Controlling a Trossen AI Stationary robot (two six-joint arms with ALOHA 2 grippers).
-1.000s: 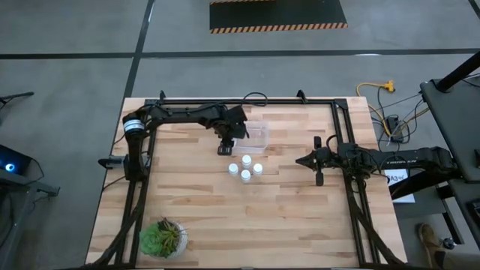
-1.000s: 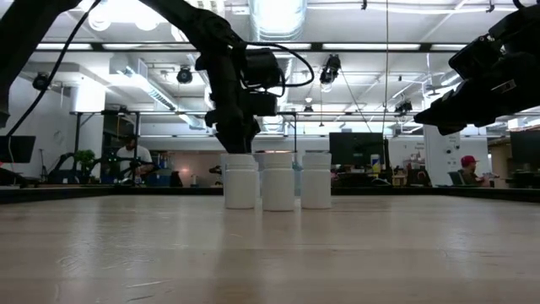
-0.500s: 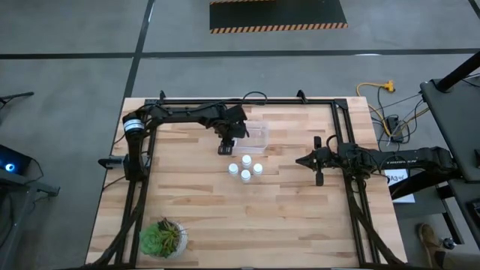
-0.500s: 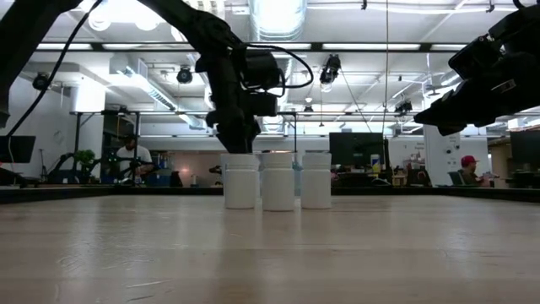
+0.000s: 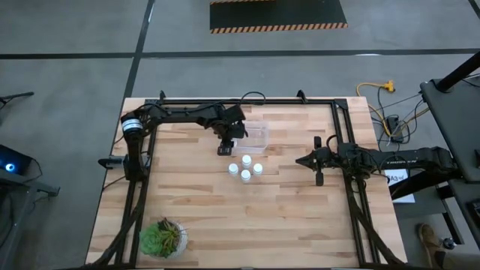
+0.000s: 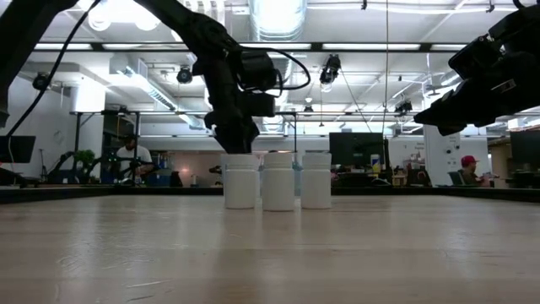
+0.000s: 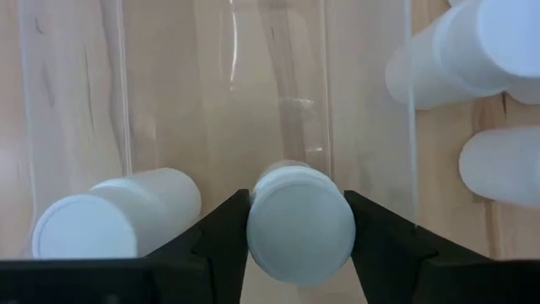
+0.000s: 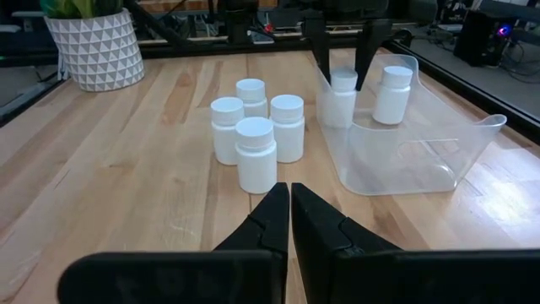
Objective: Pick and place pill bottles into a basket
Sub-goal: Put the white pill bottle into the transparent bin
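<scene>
A clear basket (image 8: 422, 148) (image 5: 259, 133) lies on the wooden table, far of centre. One white pill bottle (image 8: 394, 93) stands in it. My left gripper (image 7: 299, 245) (image 5: 226, 144) reaches down into the basket's left end and is opening around a second bottle (image 8: 340, 100) beside the first (image 7: 118, 215). Several more bottles (image 8: 256, 152) (image 5: 245, 168) stand on their bases in a cluster on the table just near of the basket. My right gripper (image 8: 289, 203) (image 5: 301, 160) is shut and empty, hovering right of the cluster. My left gripper has the bottle between its two fingers (image 7: 221, 241), on opposite sides just below the cap (image 7: 299, 221). The fingers come from above, pointing down (image 8: 367, 51). The bottle stands upright inside the basket, its base low by the basket's floor (image 8: 337, 122).
A green potted plant (image 5: 161, 238) stands at the table's near left corner. Dark frame rails (image 5: 341, 127) run along the table's left, far and right sides. Bare wood lies near of the cluster.
</scene>
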